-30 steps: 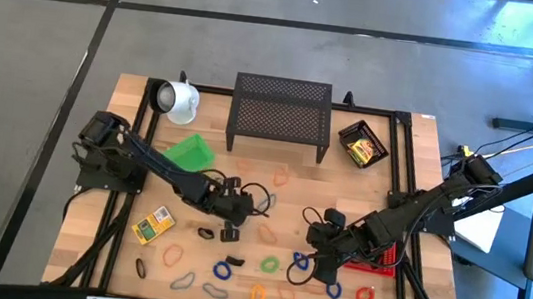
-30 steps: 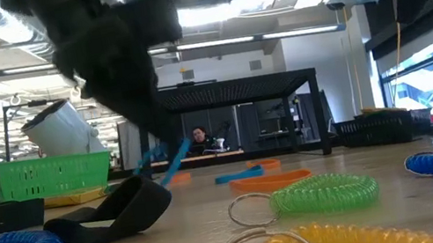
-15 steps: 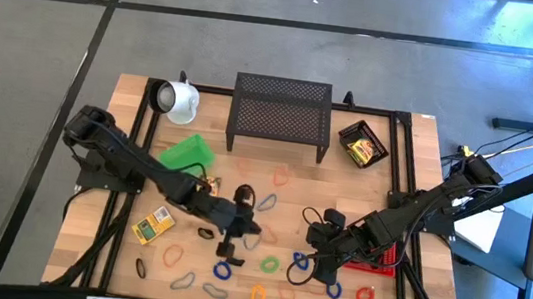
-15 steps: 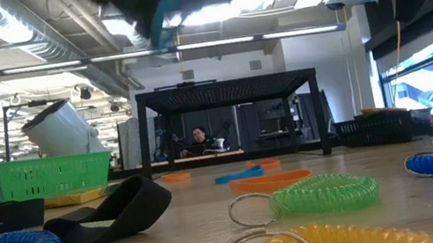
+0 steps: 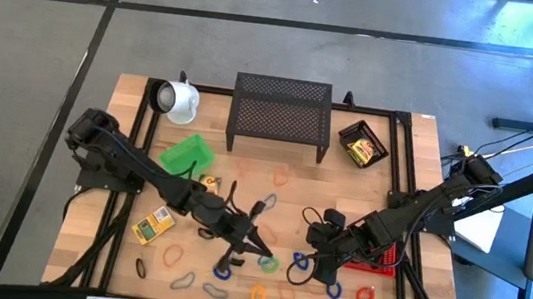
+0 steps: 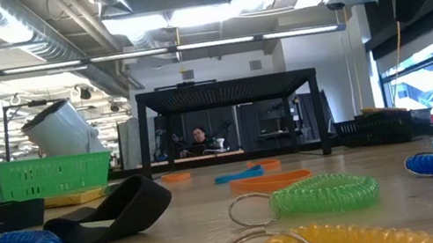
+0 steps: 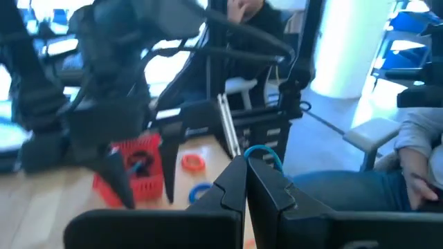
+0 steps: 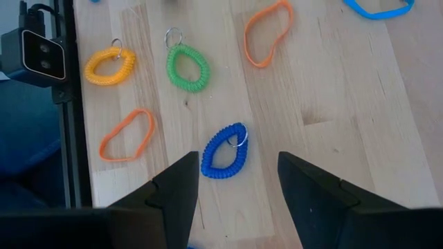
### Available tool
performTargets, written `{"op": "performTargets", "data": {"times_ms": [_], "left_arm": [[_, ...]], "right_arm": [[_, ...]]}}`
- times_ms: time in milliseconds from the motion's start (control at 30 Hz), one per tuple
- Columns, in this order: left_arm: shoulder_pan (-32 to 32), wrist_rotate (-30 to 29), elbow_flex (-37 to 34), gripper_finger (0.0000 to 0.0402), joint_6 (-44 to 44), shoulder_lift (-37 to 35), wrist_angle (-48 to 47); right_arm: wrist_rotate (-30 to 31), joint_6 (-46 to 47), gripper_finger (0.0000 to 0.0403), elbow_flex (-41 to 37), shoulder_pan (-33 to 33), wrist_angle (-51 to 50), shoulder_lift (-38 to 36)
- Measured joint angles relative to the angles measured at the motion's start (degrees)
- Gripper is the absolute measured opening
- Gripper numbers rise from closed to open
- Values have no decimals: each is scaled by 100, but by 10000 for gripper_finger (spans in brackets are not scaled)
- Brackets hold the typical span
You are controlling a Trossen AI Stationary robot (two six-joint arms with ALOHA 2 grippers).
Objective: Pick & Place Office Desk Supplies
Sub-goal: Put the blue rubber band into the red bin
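Observation:
My left gripper is raised above the table's middle near part, lying about level and pointing toward the right arm, shut on a thin blue loop. My right gripper hovers open over a blue coil loop that lies flat on the wood between its fingers, untouched. Many loops lie along the near part: green coil, yellow coil, orange bands. One yellow box lies flat at left, another beside the green basket. My left gripper pinches the thin blue loop between its two fingers; a short arc of it shows right at the free ends of the fingers. The fingers lie about level, pointing toward the table's right. The loop is lifted clear of the table.
A red basket stands by the right arm. Green basket, white mug on its side, black mesh shelf and a black tray holding yellow boxes stand along the far part. A black loop lies near.
My left gripper has risen from the table with the blue loop, moved toward the right and near edge, and tipped from pointing down to about level. It has left the low view upward. The blue loop is lifted clear.

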Motion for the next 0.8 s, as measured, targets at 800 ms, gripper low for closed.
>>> {"op": "performTargets", "data": {"times_ms": [800], "left_arm": [[-330,-1611,1126,2,630,273,-2610]], "right_arm": [[-15,0,198,0,-2,114,0]]}}
